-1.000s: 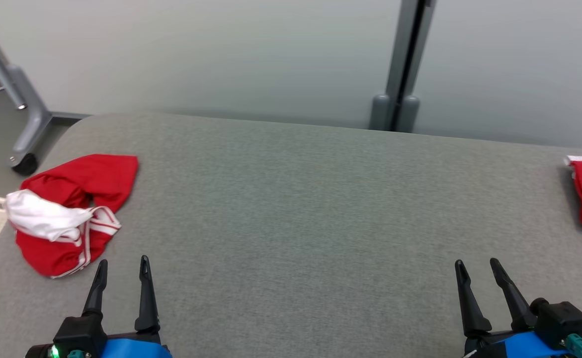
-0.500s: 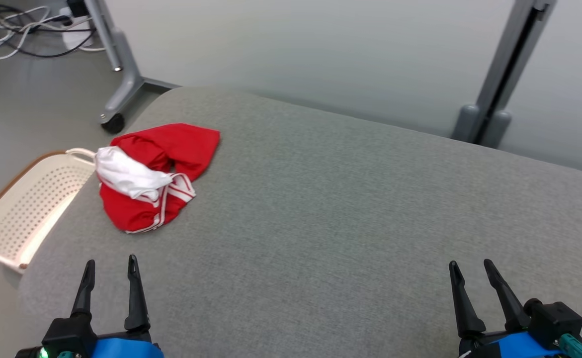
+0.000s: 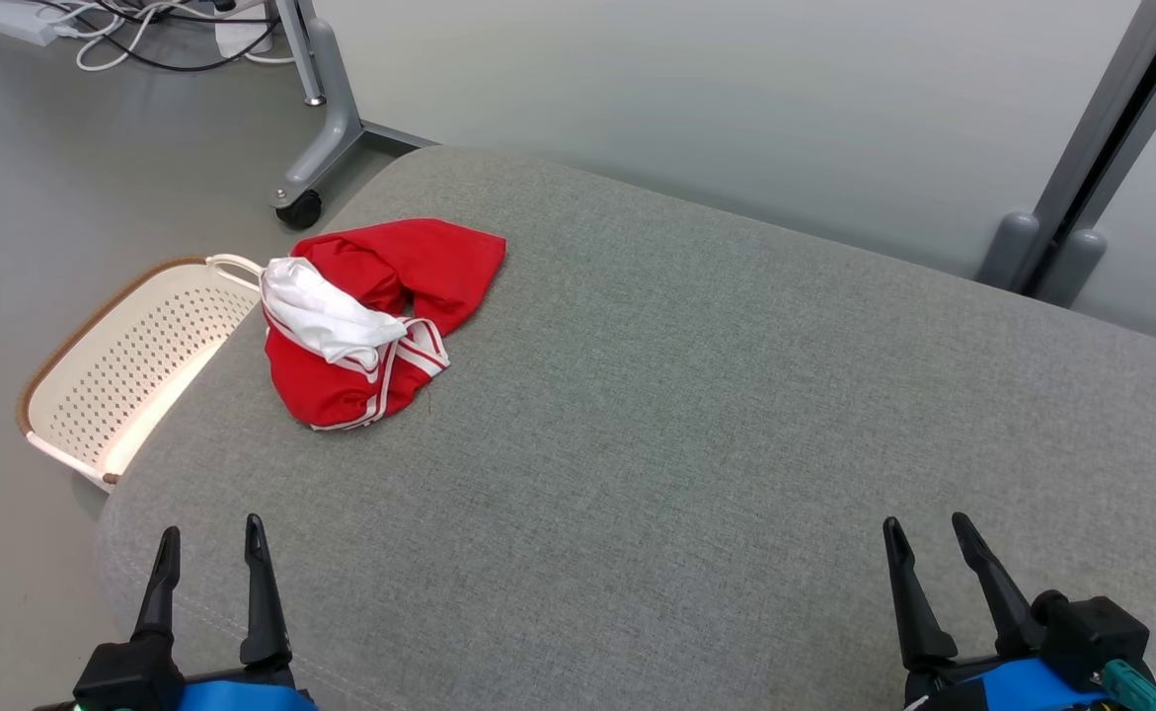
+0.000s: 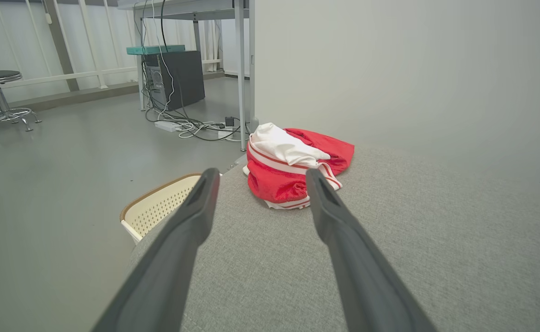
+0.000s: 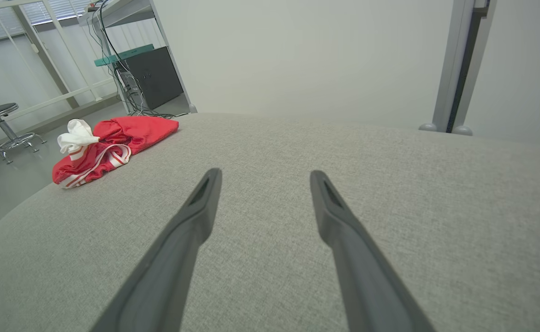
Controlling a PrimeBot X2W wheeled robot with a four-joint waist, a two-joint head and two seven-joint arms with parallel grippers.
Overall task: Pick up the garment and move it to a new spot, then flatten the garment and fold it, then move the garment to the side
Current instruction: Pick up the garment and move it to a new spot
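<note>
Red garment (image 3: 380,316) bunched by the tabletop's (image 3: 696,415) far-left corner, nothing grabbed yet

Both hands are spread and empty at the near edge. The left hand (image 3: 212,527) is nearer, garment straight ahead of it; the right hand (image 3: 926,521) is well apart.

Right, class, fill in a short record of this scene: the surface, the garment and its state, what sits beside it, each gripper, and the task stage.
surface: grey padded surface
clothing: red garment with white trim, crumpled in a heap near the far left corner
nearby: cream perforated basket, beside the left edge and lower down
left arm: left gripper open, holding nothing, short of the garment
right arm: right gripper open, holding nothing, over bare fabric
task stage: garment not yet picked up
</note>
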